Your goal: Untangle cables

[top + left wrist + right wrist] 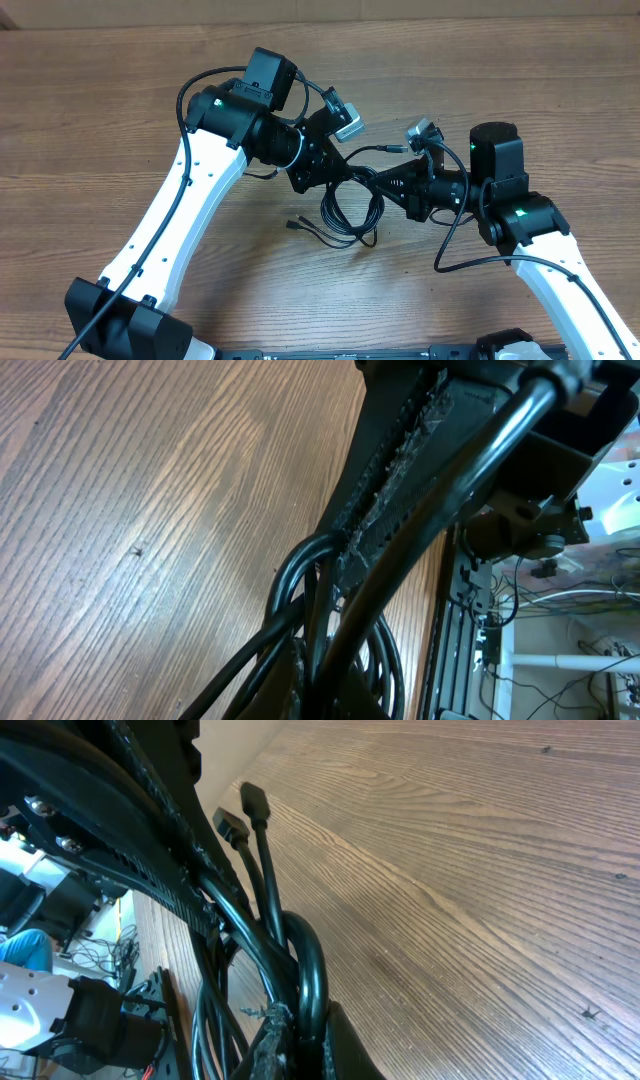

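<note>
The cables [350,213] are thin black cords coiled in loose loops held above the wooden table, with two small plugs [296,224] trailing out at the left. My left gripper [343,176] and right gripper [378,183] meet tip to tip over the top of the coil. In the left wrist view, the left gripper [325,698] is shut on several strands of the cables [288,575]. The right wrist view shows the right gripper [305,1045] shut on a looped strand of the cables [312,960], and the two plugs [250,798] stick out in the air above the wood.
The bare wooden table [520,90] stretches around the coil. Both white arms reach in from the near edge, with the left arm's base [120,320] at the bottom left. A black rail [455,630] runs along the table's edge.
</note>
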Robot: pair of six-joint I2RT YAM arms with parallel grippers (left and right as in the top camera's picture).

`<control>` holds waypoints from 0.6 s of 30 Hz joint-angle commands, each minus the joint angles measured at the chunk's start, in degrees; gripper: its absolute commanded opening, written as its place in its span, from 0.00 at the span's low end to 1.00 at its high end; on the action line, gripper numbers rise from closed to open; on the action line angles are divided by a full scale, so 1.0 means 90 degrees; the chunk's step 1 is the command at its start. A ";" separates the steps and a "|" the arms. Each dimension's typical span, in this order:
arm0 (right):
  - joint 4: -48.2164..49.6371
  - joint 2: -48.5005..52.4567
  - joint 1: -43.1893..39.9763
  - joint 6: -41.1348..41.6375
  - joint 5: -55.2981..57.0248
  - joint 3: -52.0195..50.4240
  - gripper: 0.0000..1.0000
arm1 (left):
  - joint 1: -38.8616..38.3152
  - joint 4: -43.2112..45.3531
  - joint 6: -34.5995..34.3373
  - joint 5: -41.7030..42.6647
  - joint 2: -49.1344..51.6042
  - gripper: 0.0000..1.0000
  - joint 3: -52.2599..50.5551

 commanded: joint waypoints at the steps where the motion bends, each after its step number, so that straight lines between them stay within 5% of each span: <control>1: -0.0005 -0.0005 0.0029 -0.0010 0.0117 0.0068 0.04 | -0.0075 0.0049 -0.0063 0.0289 -0.0061 0.04 0.0143; 4: -0.0005 -0.0005 0.0029 -0.0005 0.0197 0.0070 0.04 | -0.0075 0.0044 -0.0063 0.0289 -0.0061 0.04 0.0143; 8: -0.0007 -0.0005 0.0029 0.0459 0.0804 0.0068 0.04 | -0.0078 -0.0010 -0.0063 0.0289 -0.0061 0.94 0.0143; 18: -0.0253 -0.0005 0.0022 0.1338 0.2336 0.0068 0.04 | -0.0075 0.0019 -0.0539 -0.0221 -0.0061 1.00 0.0143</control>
